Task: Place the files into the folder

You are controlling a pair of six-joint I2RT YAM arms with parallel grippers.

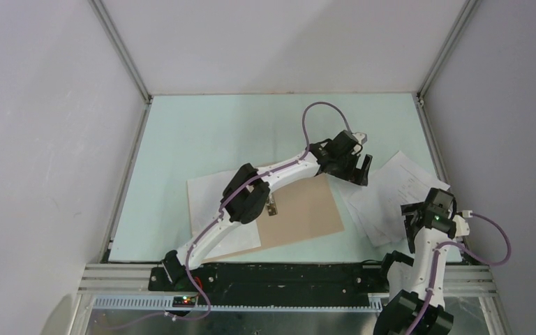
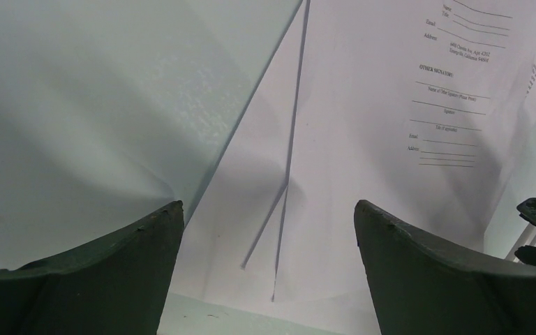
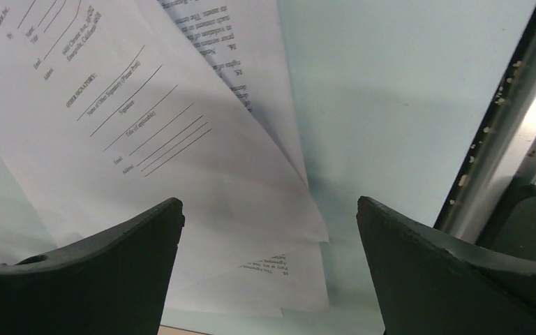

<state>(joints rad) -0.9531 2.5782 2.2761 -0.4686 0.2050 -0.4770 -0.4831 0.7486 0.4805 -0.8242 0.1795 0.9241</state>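
The tan folder [image 1: 307,213] lies open on the table, with a small metal clip at its spine and a white sheet [image 1: 209,192] on its left leaf. The loose files [image 1: 391,188], white sheets, some with printed text, lie fanned out to the folder's right. My left gripper [image 1: 361,171] is open and empty, low over the pile's left edge. In the left wrist view the sheets [image 2: 363,139] show between my open jaws [image 2: 266,204]. My right gripper [image 1: 419,213] is open and empty over the pile's near right part. The printed sheets [image 3: 146,105] lie under it [image 3: 268,200].
The pale green table [image 1: 216,132] is walled in by white panels. A metal rail [image 3: 502,125] runs along its right edge, close to my right gripper. My left arm reaches across the folder.
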